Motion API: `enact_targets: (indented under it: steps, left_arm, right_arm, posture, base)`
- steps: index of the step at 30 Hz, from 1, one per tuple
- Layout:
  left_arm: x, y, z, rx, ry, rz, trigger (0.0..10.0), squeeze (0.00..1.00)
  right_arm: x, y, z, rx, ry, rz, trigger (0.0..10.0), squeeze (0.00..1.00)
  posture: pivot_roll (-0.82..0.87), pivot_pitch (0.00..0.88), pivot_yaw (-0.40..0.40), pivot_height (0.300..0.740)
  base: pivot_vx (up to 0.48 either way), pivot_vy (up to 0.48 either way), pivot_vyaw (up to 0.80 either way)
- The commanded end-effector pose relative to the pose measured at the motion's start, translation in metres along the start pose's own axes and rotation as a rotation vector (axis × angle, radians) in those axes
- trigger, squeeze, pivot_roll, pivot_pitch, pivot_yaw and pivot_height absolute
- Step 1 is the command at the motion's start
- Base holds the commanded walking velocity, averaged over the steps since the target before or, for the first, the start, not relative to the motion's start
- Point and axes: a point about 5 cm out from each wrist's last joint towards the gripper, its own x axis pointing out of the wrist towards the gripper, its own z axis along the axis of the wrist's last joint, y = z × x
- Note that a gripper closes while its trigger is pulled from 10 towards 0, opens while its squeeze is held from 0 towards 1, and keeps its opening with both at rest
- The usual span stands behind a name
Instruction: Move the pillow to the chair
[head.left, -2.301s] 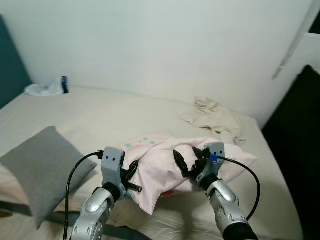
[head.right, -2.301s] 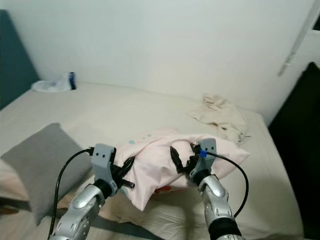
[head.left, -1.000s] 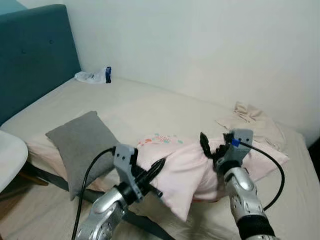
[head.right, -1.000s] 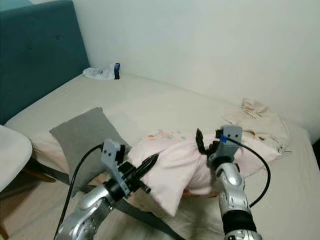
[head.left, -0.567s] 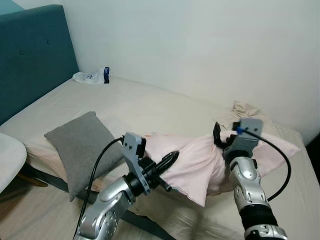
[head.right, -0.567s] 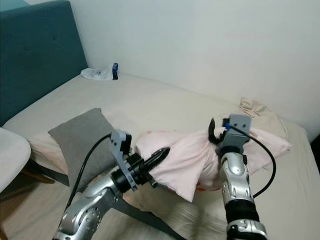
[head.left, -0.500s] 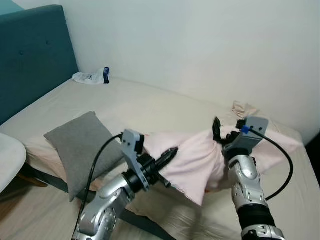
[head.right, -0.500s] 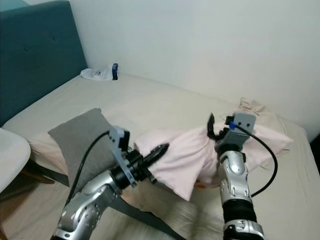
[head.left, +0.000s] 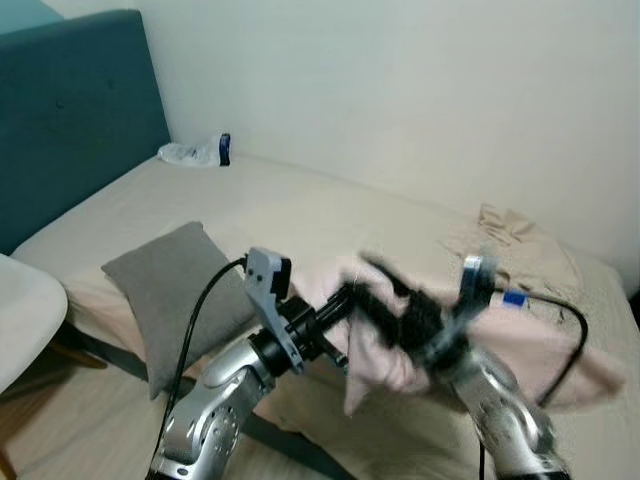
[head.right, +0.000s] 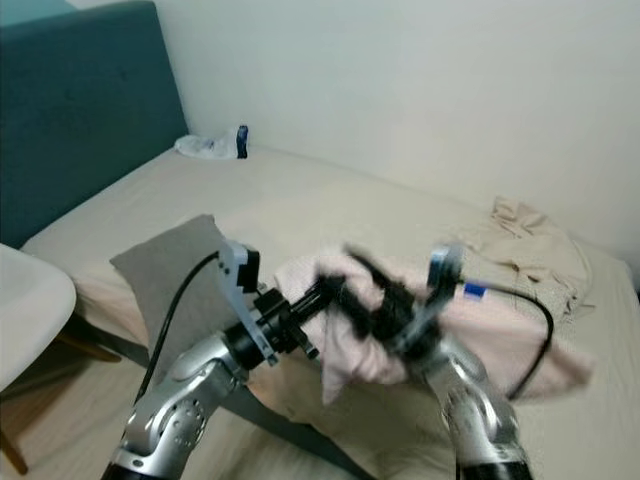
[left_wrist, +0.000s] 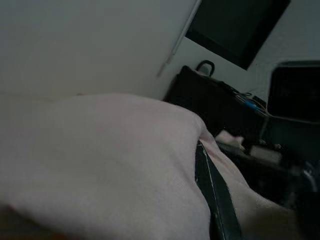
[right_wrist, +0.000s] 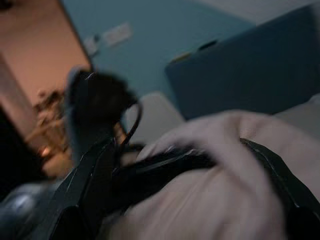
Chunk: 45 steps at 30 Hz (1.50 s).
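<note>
Two grippers at one pink pillow (head.left: 560, 350), lifted just off the bed (head.left: 300, 215). My left gripper (head.left: 340, 300) is pinched shut on the pillow's near corner, at about 9 o'clock of the bundle; in the left wrist view one black finger (left_wrist: 215, 195) lies pressed along a fold of the pink cloth. My right gripper (head.left: 400, 310) is smeared by motion blur; in the right wrist view its fingers (right_wrist: 280, 175) straddle a bunch of the fabric, so I judge it open around the pillow (not certain). Only my left gripper holds it: the thing is soft and sags from that grip, its far end trailing toward 3 o'clock. Grey cushion (head.left: 165, 285) lies on the bed at 9 o'clock, apart from my load. White chair (head.left: 20, 320) shows its seat edge at roughly 8 o'clock, beside the bed and below the teal headboard (head.left: 70, 110); that is where the pillow goes. Crumpled beige cloth (head.left: 520, 245) at 2 o'clock. Carry not yet done.
</note>
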Motion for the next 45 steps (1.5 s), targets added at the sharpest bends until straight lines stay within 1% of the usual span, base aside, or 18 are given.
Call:
enact_targets:
  steps: [1,4,5,7,13,16,18,20,22,24,27,28,30,34,36,40,43,45]
  left_arm:
    - [0.010,-0.011,0.015,0.021,-0.083,-0.078,10.0,0.00]
    - [0.010,-0.012,0.015,0.019,-0.081,-0.080,10.0,0.00]
    - [0.010,-0.012,0.015,0.019,-0.081,-0.080,10.0,0.00]
    - [0.011,-0.012,0.015,0.017,-0.080,-0.086,10.0,0.00]
    - [0.012,-0.013,0.015,0.012,-0.076,-0.095,10.0,0.00]
    - [0.012,-0.014,0.013,0.008,-0.070,-0.101,10.0,0.00]
    - [0.012,-0.015,0.012,0.006,-0.065,-0.105,10.0,0.00]
    - [0.012,-0.016,0.011,0.002,-0.063,-0.109,10.0,0.00]
    - [0.012,-0.016,0.011,0.002,-0.063,-0.109,10.0,0.00]
    - [0.013,-0.017,0.011,-0.001,-0.062,-0.111,10.0,0.00]
    - [0.013,-0.017,0.011,-0.003,-0.059,-0.113,10.0,0.00]
    - [0.013,-0.017,0.011,-0.003,-0.059,-0.113,10.0,0.00]
    - [0.012,-0.017,0.010,-0.004,-0.059,-0.112,10.0,0.00]
    - [0.012,-0.017,0.010,-0.006,-0.059,-0.109,10.0,0.00]
    - [0.012,-0.017,0.010,-0.009,-0.061,-0.108,10.0,0.00]
    - [0.012,-0.017,0.010,-0.011,-0.061,-0.108,10.0,0.00]
    - [0.013,-0.018,0.009,-0.015,-0.062,-0.110,10.0,0.00]
    - [0.013,-0.017,0.010,-0.015,-0.062,-0.110,10.0,0.00]
  right_arm:
    - [0.000,0.018,-0.022,0.088,0.124,0.142,10.0,0.00]
    - [-0.018,0.024,-0.046,0.161,0.336,0.161,10.0,0.00]
    - [-0.018,0.024,-0.046,0.161,0.336,0.161,10.0,0.00]
    - [-0.035,0.030,-0.062,0.204,0.483,0.178,10.0,0.00]
    - [-0.047,0.042,-0.065,0.256,0.557,0.229,10.0,0.00]
    - [-0.048,0.044,-0.063,0.259,0.532,0.237,10.0,0.00]
    - [-0.049,0.039,-0.061,0.209,0.522,0.201,10.0,0.00]
    - [-0.051,0.027,-0.060,0.121,0.557,0.121,10.0,0.00]
    - [-0.051,0.027,-0.060,0.121,0.557,0.121,10.0,0.00]
    - [-0.054,0.020,-0.059,0.066,0.593,0.076,10.0,0.00]
    - [-0.063,0.011,-0.051,-0.049,0.729,0.013,10.0,0.00]
    - [-0.063,0.011,-0.051,-0.049,0.729,0.013,10.0,0.00]
    - [-0.070,0.010,-0.043,-0.092,0.816,-0.004,10.0,0.00]
    - [-0.077,0.017,-0.032,-0.106,0.905,0.019,10.0,0.00]
    - [-0.083,0.021,-0.031,-0.115,0.997,0.028,10.0,0.00]
    - [-0.090,0.020,-0.031,-0.138,1.087,0.012,10.0,0.00]
    - [-0.099,0.005,-0.028,-0.251,1.229,-0.103,10.0,0.00]
    - [-0.099,0.002,-0.027,-0.272,1.236,-0.123,10.0,0.00]
  posture:
    - [0.05,0.000,-0.056,0.740]
    - [0.04,0.000,-0.055,0.740]
    - [0.04,0.000,-0.055,0.740]
    - [0.04,0.000,-0.051,0.740]
    - [0.04,0.000,-0.044,0.740]
    - [0.04,0.000,-0.043,0.740]
    - [0.03,0.000,-0.041,0.740]
    - [0.03,0.000,-0.040,0.740]
    - [0.03,0.000,-0.040,0.740]
    - [0.03,0.000,-0.038,0.740]
    - [0.03,0.000,-0.037,0.740]
    - [0.03,0.000,-0.037,0.740]
    - [0.03,0.000,-0.038,0.740]
    - [0.02,0.000,-0.037,0.740]
    - [0.02,0.000,-0.040,0.740]
    - [0.02,0.000,-0.040,0.740]
    - [0.02,0.000,-0.041,0.740]
    - [0.02,0.000,-0.041,0.740]
  base:
    - [0.000,0.000,0.00]
    - [0.000,0.000,0.00]
    - [0.000,0.000,0.00]
    - [0.000,0.000,0.00]
    - [0.000,0.000,0.00]
    - [0.000,0.000,0.00]
    - [0.000,0.000,0.00]
    - [0.000,0.000,0.00]
    - [0.000,0.000,0.00]
    - [0.000,0.000,0.00]
    - [0.000,0.000,0.00]
    - [0.000,0.000,0.00]
    - [0.000,0.000,0.00]
    - [0.000,0.000,0.00]
    - [0.000,0.000,0.00]
    - [0.000,0.000,0.00]
    - [0.000,0.000,0.00]
    - [0.000,0.000,0.00]
